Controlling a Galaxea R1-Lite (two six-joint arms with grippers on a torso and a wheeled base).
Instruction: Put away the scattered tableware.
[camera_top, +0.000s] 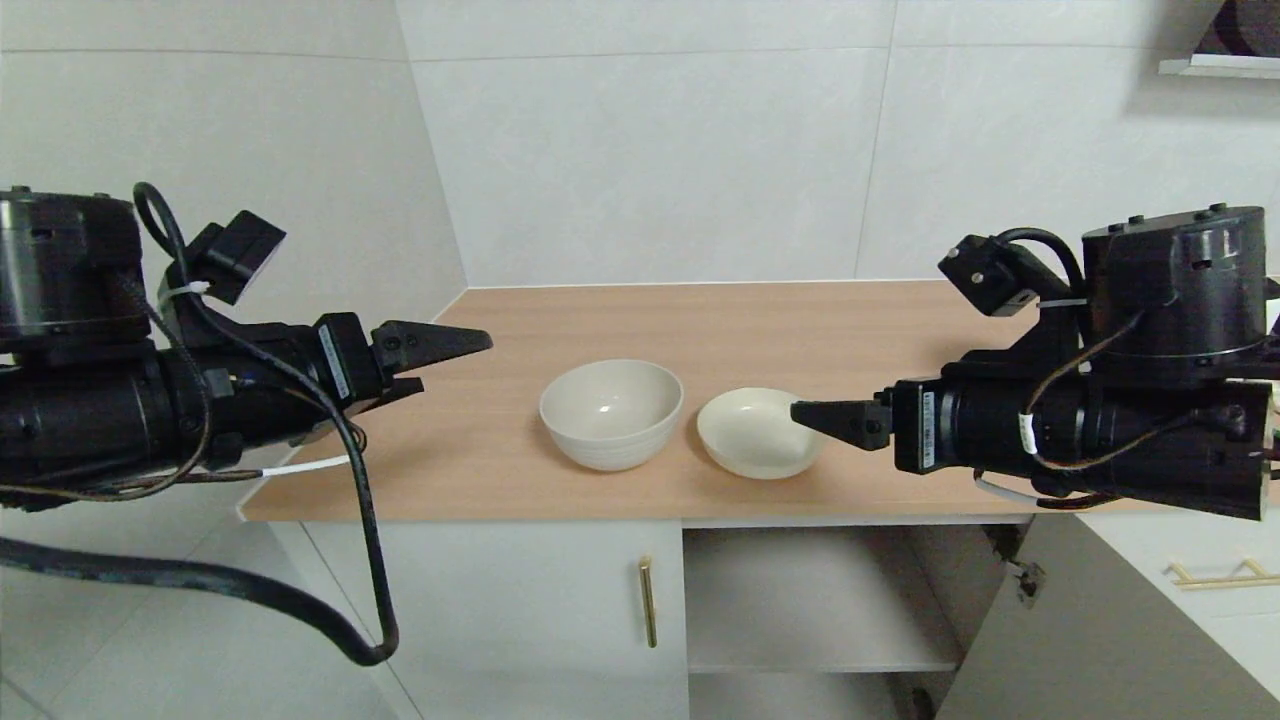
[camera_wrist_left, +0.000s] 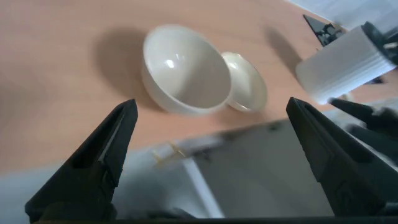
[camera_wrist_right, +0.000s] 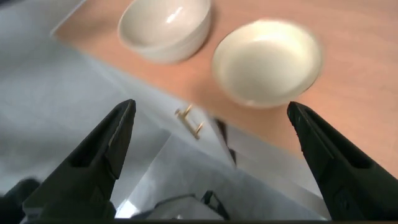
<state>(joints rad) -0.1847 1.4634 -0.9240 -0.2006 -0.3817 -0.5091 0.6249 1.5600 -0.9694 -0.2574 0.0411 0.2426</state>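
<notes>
Two pale bowls are sitting just beside each other on the wooden tabletop (camera_top: 480, 450), near its front edge: a deeper bowl (camera_top: 611, 413) on the robot's left and a shallower bowl (camera_top: 757, 432) on its right, both upright and empty. The left claw (camera_top: 450, 362) is hovering over the tabletop's left end, well apart from the deeper bowl, its fingers standing wide apart and holding nothing. The right claw (camera_top: 830, 420) is hanging level at the shallower bowl's right side, its tip overlapping the rim in the head view; whether it is touching cannot be told. Its fingers are also spread wide, with nothing between them. Below the tabletop, a white cabinet is standing with its right-hand compartment open, showing a shelf (camera_top: 800, 655), while the closed door (camera_top: 500, 620) beside it is carrying a gold handle (camera_top: 648, 602).
</notes>
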